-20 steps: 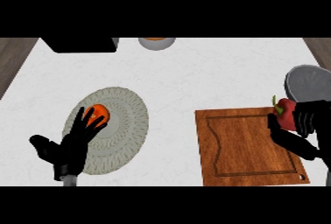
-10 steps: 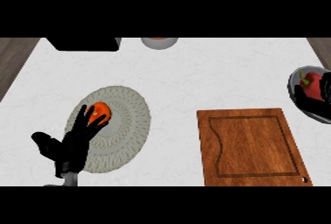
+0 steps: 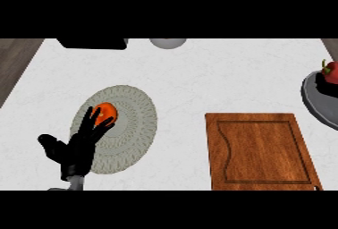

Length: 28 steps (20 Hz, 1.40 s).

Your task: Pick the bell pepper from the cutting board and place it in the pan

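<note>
The left hand point(image 3: 78, 147) stands at the lower left with its fingers point(image 3: 92, 125) straight and spread, thumb out to the side, holding nothing. The fingertips overlap the lower edge of an orange fruit point(image 3: 105, 112) lying on a round grey woven mat point(image 3: 122, 127); whether they touch it cannot be told. The right hand cannot be made out; only a dark shape sits just beside the red bell pepper point(image 3: 331, 71) at the right edge, so its fingers cannot be told.

The bell pepper, green stem up, sits over the grey pan point(image 3: 315, 100), which is cut off by the right edge. One wooden cutting board point(image 3: 260, 152) lies bare below the pan, its lower right corner near the frame's bottom. One mat, one fruit, one board, one pan, one pepper.

At the far edge stand a dark box point(image 3: 92, 43) and a pale round bowl point(image 3: 167, 43). The white counter point(image 3: 218, 76) lies open between mat and board and across the middle.
</note>
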{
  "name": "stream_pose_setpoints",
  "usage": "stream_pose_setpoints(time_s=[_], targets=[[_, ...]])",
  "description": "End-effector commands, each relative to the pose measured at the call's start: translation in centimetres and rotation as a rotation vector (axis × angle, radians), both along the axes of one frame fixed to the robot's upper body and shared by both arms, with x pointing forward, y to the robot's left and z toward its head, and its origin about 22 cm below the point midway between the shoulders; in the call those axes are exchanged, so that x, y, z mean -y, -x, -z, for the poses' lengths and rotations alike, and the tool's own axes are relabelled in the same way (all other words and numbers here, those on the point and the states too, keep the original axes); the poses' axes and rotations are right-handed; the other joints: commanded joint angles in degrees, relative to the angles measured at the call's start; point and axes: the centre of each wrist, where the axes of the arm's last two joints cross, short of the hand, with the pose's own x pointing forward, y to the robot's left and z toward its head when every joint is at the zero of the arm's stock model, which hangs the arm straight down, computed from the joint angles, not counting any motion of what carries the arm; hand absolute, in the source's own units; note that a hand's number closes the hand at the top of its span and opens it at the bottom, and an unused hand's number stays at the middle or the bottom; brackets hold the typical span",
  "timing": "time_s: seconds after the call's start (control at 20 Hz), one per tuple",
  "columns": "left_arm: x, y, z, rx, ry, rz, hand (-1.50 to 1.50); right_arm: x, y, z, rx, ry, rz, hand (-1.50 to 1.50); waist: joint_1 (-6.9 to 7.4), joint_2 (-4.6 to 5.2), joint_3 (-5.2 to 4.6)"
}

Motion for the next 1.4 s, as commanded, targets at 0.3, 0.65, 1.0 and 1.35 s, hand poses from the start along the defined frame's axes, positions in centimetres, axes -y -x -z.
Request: stream_pose_setpoints(time_s=[0.3, 0.65, 1.0, 1.35], targets=[[0.5, -0.7, 0.2, -0.056, -0.019, 0.008, 0.0, 5.7, 0.1, 2.2, -0.225, 0.04, 0.125, -1.5, 2.38, 1.76, -0.26], [0.1, -0.1, -0.2, -0.048, -0.031, 0.021, 0.0, 6.2, 0.1, 2.9, -0.137, -0.022, 0.039, -1.5, 2.92, 1.78, 0.08], [0.3, 0.0, 0.5, -0.062, -0.006, 0.022, 0.0, 4.6, -2.0, 1.8, 0.102, -0.446, -0.121, -1.5, 1.94, 1.67, 0.14], [-0.7, 0.2, 0.0, -0.063, -0.031, -0.015, 0.0, 9.1, 1.2, 1.5, 0.205, -0.755, -0.191, -1.5, 0.73, 1.28, 0.02]])
